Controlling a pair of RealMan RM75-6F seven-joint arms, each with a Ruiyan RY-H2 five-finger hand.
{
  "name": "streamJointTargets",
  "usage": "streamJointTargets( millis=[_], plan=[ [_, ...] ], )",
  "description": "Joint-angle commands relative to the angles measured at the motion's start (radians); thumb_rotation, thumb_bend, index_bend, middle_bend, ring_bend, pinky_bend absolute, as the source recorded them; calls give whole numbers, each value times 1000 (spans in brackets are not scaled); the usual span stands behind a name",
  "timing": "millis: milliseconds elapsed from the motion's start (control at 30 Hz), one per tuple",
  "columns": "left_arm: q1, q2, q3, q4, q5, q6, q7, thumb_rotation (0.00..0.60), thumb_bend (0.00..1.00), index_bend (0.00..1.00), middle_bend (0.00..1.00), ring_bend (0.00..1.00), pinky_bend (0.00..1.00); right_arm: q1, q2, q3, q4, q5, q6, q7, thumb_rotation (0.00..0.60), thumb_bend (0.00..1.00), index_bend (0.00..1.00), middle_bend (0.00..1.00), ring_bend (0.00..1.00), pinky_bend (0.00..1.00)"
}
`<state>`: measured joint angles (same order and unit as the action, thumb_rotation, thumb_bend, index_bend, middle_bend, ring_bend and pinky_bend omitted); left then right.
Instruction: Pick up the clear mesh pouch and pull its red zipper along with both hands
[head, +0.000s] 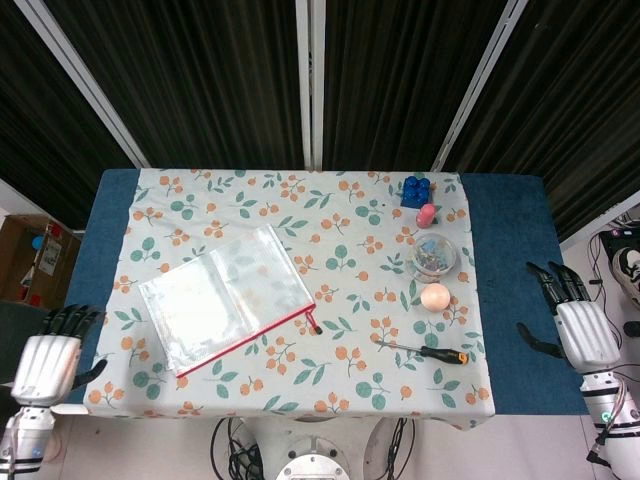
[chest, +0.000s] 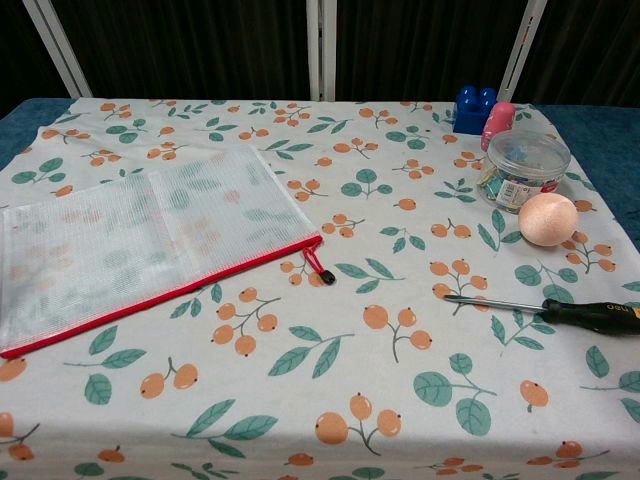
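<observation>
The clear mesh pouch (head: 225, 297) (chest: 140, 245) lies flat on the floral cloth, left of centre. Its red zipper (head: 250, 338) (chest: 170, 294) runs along the near edge, and the red pull tab with a black tip (head: 312, 323) (chest: 318, 268) sticks out at the right corner. My left hand (head: 52, 362) hovers off the table's left edge, fingers apart, holding nothing. Off the right edge my right hand (head: 577, 325) is likewise spread and empty. Neither hand shows in the chest view.
At the right stand a blue block (head: 416, 190) (chest: 473, 108), a pink figure (head: 426, 215) (chest: 497, 123), a clear jar of clips (head: 434, 256) (chest: 522, 168) and a peach egg (head: 435, 296) (chest: 547, 219). A screwdriver (head: 425, 351) (chest: 560, 313) lies near the front right.
</observation>
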<state>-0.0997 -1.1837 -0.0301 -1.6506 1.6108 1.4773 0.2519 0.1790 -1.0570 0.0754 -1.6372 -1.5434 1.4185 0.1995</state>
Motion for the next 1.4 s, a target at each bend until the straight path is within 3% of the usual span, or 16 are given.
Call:
streamJointTargets(
  millis=[33, 300, 467, 600, 800, 967, 1400],
  plan=[
    [-114, -10, -35, -63, 81, -97, 45, 600, 138, 263, 206, 161, 197, -3, 9, 1, -9, -11, 11, -2, 600, 224, 10, 143, 0, 0],
    [-418, -139, -104, -114, 118, -458, 100, 600, 207, 307, 207, 161, 197, 2, 22, -9, -26, -41, 11, -3, 600, 223, 9, 143, 0, 0],
    [-607, -297, -158, -28, 40, -687, 137, 600, 248, 344, 213, 161, 197, 6, 27, -15, -29, -56, 9, -7, 600, 224, 9, 143, 0, 0],
    [-703, -399, -198, 72, -35, -778, 183, 600, 266, 359, 213, 161, 197, 8, 27, -15, -22, -52, 6, 2, 600, 224, 9, 143, 0, 0],
    [-811, -527, -234, 236, -109, -826, 265, 600, 287, 366, 212, 153, 188, 10, 26, -14, -6, -43, 2, 19, 600, 224, 10, 143, 0, 0],
    [-862, -574, -238, 334, -191, -857, 324, 600, 289, 378, 201, 134, 179, 6, 29, -13, 5, -34, 6, 33, 600, 224, 10, 143, 0, 0],
    [-894, -611, -187, 414, -350, -845, 392, 600, 263, 412, 199, 132, 175, 10, 17, -12, 33, -24, -5, 56, 600, 224, 10, 143, 0, 0]
  ],
)
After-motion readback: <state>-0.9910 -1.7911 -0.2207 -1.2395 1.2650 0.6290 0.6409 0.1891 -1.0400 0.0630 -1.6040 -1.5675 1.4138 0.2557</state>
